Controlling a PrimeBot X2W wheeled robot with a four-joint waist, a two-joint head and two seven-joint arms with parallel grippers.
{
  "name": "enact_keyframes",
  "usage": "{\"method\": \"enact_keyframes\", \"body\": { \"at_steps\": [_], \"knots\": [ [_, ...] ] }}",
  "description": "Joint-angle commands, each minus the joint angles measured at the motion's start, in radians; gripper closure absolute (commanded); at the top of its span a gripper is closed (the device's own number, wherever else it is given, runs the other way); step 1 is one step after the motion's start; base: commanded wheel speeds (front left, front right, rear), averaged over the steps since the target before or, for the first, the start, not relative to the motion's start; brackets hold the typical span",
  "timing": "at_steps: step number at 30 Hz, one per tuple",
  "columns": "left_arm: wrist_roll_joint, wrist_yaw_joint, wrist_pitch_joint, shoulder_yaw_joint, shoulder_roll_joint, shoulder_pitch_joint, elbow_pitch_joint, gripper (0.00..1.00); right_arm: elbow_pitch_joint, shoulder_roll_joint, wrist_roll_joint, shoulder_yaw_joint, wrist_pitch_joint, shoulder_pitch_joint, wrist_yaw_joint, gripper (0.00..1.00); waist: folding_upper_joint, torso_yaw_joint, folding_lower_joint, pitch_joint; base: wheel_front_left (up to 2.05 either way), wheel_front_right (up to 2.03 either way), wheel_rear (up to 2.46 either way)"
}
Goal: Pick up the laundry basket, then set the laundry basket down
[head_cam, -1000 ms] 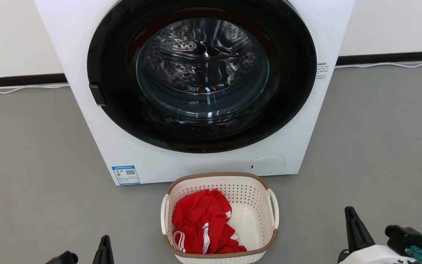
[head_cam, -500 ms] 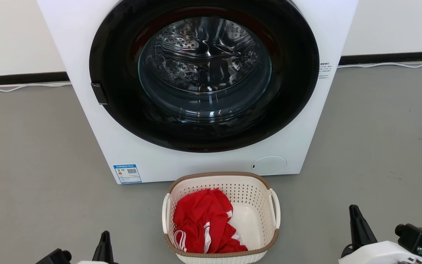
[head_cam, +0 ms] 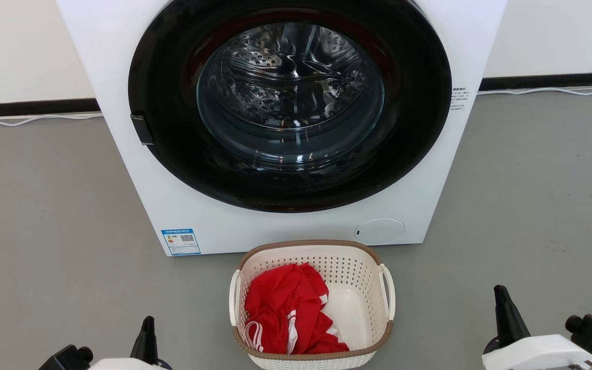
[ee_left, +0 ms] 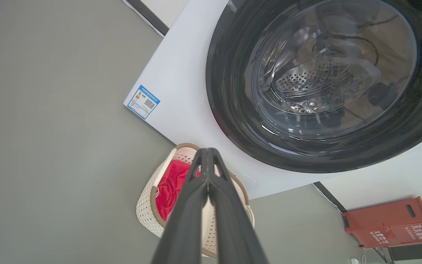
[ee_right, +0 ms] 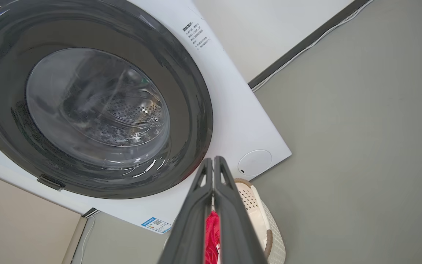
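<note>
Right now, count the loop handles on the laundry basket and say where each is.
2 on the laundry basket: the left handle on its left wall, the right handle on its right wall. None looks hidden.

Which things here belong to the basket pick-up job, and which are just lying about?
Job: laundry basket on the floor; left tool and right tool, both shut, apart from it.
Lying about: washing machine; red garment inside the basket; white cable along the wall; red box.
</note>
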State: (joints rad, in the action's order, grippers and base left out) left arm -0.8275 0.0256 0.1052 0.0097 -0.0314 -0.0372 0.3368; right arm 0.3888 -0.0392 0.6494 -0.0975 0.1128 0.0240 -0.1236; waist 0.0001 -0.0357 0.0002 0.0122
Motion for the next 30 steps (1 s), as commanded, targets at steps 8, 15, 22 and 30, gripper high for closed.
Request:
{"method": "enact_keyframes", "body": {
  "at_steps": [8, 15, 22, 30],
  "knots": [
    [-0.103, -0.028, -0.026, 0.027, -0.009, 0.062, -0.037, 1.00, -0.046, -0.008, 0.125, 0.002, -0.035, 0.050, -0.003, 1.00, -0.0001, 0.004, -0.0001, -0.002, 0.00, 0.00, 0.00],
    [-0.175, -0.041, -0.046, 0.035, -0.010, 0.071, -0.043, 1.00, -0.057, -0.008, 0.213, 0.001, -0.055, 0.053, -0.004, 1.00, -0.0001, 0.007, -0.0001, -0.003, 0.00, 0.00, 0.00],
    [-0.247, -0.055, -0.067, 0.044, -0.011, 0.080, -0.049, 1.00, -0.067, -0.008, 0.303, -0.001, -0.076, 0.057, -0.004, 1.00, -0.0001, 0.011, -0.0001, -0.005, 0.00, 0.00, 0.00],
    [-0.320, -0.069, -0.087, 0.052, -0.012, 0.089, -0.054, 1.00, -0.077, -0.009, 0.392, -0.003, -0.096, 0.061, -0.005, 1.00, -0.0001, 0.014, -0.0001, -0.006, 0.00, 0.00, 0.00]
  ]
}}
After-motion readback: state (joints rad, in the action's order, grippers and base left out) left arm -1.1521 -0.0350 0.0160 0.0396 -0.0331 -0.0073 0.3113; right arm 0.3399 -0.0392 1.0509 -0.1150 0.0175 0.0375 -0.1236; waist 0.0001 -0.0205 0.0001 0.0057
